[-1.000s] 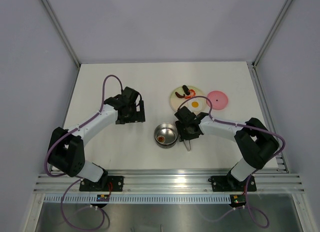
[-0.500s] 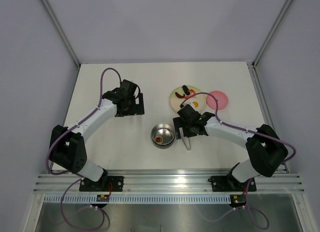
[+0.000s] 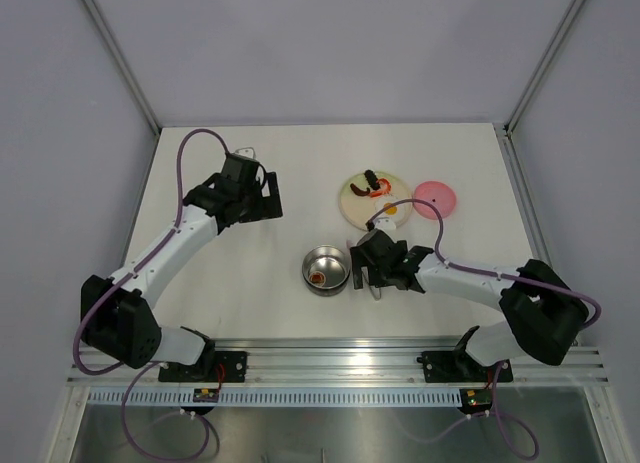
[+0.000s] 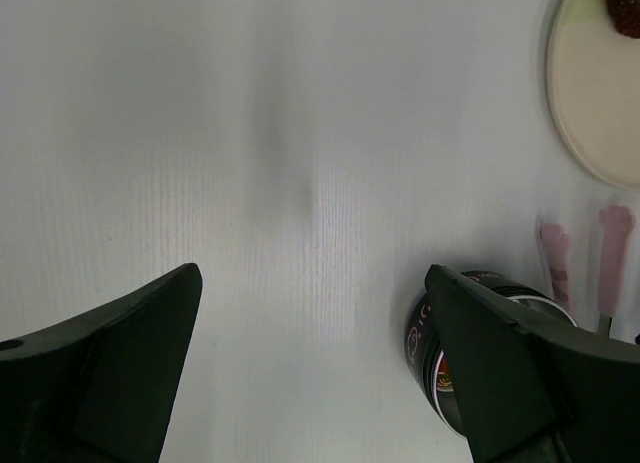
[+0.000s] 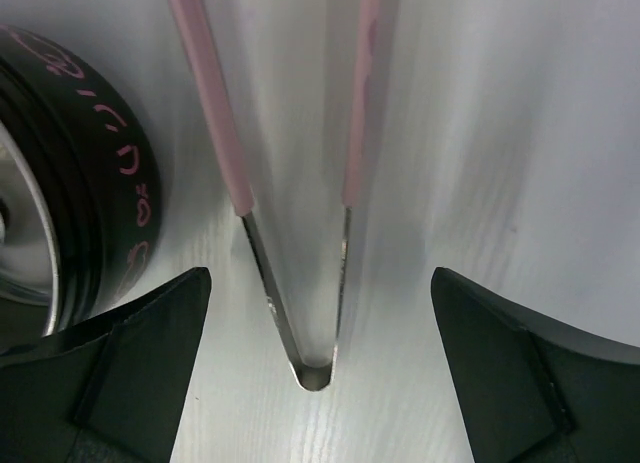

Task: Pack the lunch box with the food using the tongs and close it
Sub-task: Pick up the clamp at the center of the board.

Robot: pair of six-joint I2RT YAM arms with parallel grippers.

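One food piece [image 3: 319,278] in lunch box [image 3: 340,255]; tongs [image 5: 215,123] free.
Tongs lie on the table [image 3: 230,283], arms spread, pinching nothing, just right of the box, between the right gripper's [image 5: 320,293] wide-apart fingers.

Lunch box [image 3: 327,270]: round steel bowl, open and upright at mid-table, a dark band with pink lettering round its wall.
Lid [image 3: 437,198]: pink disc, flat on the table, well apart from the bowl.
Tongs [image 5: 212,113]: pale pink arms on steel, lying flat just right of the bowl, joined end toward the near edge.
Food: brown-red piece [image 3: 319,278] inside the bowl; sausage [image 3: 374,186] and fried egg [image 3: 391,211] on the cream plate [image 3: 350,198].
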